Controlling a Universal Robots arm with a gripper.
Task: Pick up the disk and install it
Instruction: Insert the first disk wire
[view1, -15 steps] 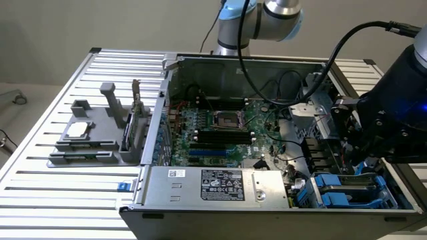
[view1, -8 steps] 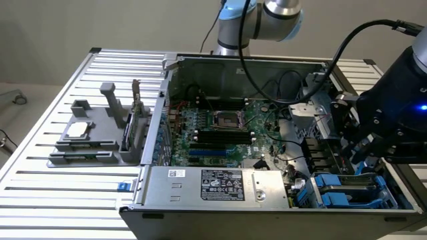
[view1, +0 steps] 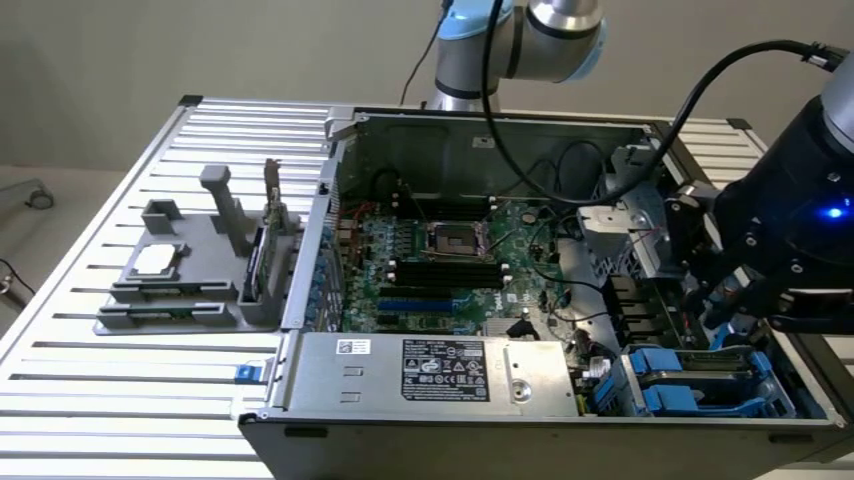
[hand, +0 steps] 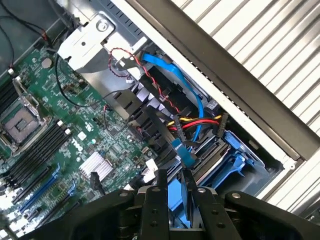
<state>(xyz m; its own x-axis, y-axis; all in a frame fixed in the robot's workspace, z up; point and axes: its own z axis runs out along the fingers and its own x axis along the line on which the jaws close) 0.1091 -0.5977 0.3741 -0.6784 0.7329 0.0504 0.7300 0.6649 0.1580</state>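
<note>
The surface (view1: 120, 400) is ribbed pale metal, the computer case (view1: 441, 150) is dull grey sheet metal, the drive cage (view1: 661, 385) is glossy blue plastic, and the gripper (hand: 175, 180) is matt black.

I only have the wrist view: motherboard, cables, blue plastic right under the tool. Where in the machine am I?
Observer: The gripper hangs over the blue drive cage, in the corner of the case at the exterior view's lower right.
Operator: Anything on the table outside the case?
Observer: Yes. A grey fixture stands on the table at the exterior view's left, and a small square silver chip lies on it.
Operator: What sits beside the cage, along that same edge?
Observer: A silver power supply with a printed label, filling the rest of that edge toward the exterior view's left.
</note>
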